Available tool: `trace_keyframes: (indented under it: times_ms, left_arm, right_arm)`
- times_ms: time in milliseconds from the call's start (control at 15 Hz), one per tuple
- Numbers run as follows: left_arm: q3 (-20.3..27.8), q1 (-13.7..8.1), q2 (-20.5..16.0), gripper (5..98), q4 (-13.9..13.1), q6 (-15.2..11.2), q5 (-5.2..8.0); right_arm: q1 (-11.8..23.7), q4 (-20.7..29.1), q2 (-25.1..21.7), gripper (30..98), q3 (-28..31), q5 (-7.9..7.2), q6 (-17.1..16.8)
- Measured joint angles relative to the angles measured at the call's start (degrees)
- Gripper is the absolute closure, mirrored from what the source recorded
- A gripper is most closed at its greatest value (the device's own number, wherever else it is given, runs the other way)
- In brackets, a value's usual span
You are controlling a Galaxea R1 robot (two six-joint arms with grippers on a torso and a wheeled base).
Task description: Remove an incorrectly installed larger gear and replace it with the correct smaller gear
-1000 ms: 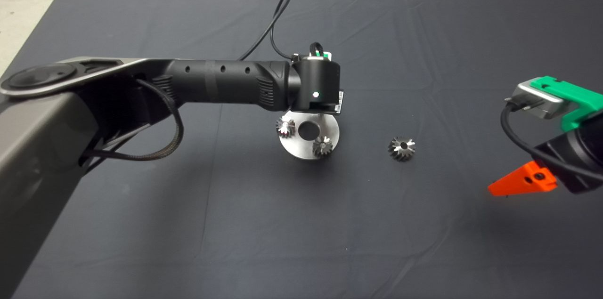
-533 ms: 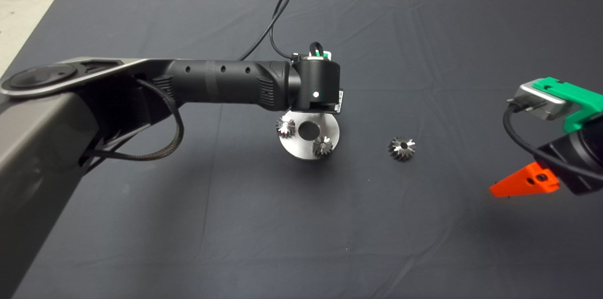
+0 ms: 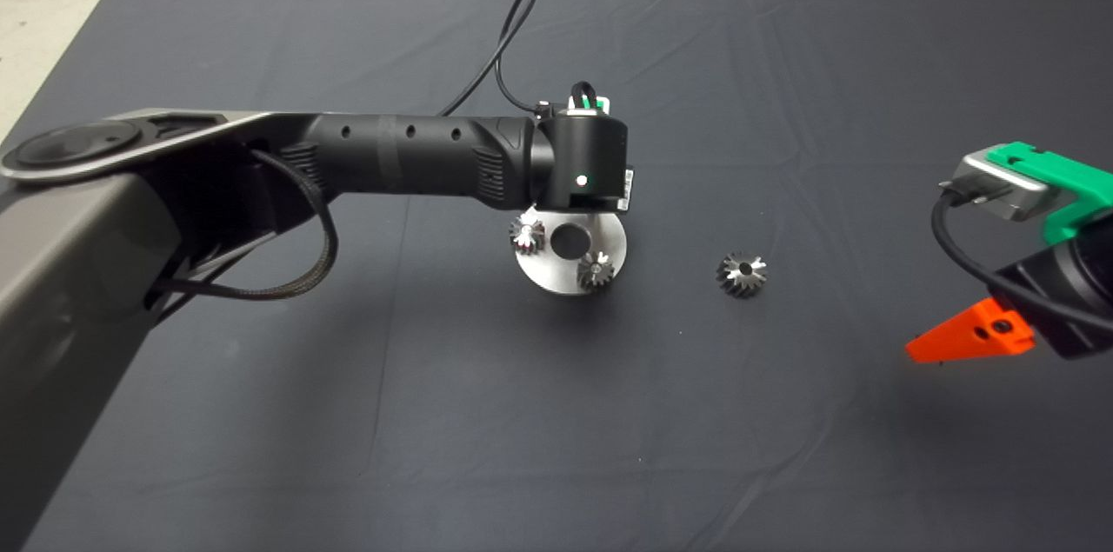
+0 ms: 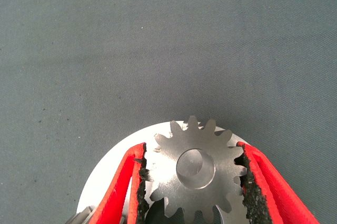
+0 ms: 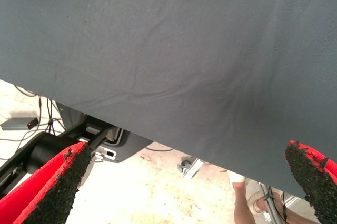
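Observation:
My left gripper point(image 4: 192, 150) is over the round steel plate point(image 4: 118, 163), its pads against the toothed rim of the smaller gear point(image 4: 224, 182), a silvery flat-faced gear with a round centre hole. In the head view the left wrist point(image 3: 584, 174) hides that gripper and gear at the far edge of the plate point(image 3: 556, 281). The larger gear point(image 3: 741, 274), dark and cone-shaped, lies alone on the mat to the right of the plate. My right gripper point(image 5: 184, 182) is open and empty at the mat's right edge; one of its fingers point(image 3: 965, 335) shows in the head view.
Two other small gears point(image 3: 527, 233) point(image 3: 596, 270) sit on the plate beside its centre hole point(image 3: 570, 241). The right wrist view shows the mat's edge, the floor with cables, and a person's foot point(image 5: 253, 203).
The left wrist has sunk slightly toward the plate. The right arm has drifted a little to the right. The gears on the plate and mat have not moved.

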Motion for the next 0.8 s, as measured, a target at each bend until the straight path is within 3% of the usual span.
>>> trace_keyframes:
  times_ms: [200,533,800]
  left_arm:
    - [1.69,0.16,-0.39,68.3,-0.09,-1.97,0.21]
    - [1.91,0.27,-0.38,68.3,-0.06,-2.21,-1.24]
    - [1.91,0.27,-0.38,68.3,0.1,-2.1,-1.35]
  right_arm:
    - [0.0,0.0,0.02,30.8,0.0,-0.01,0.0]
    - [0.02,0.0,0.0,30.8,0.0,0.02,0.03]
    - [0.0,0.0,0.0,30.8,0.0,-0.01,0.05]
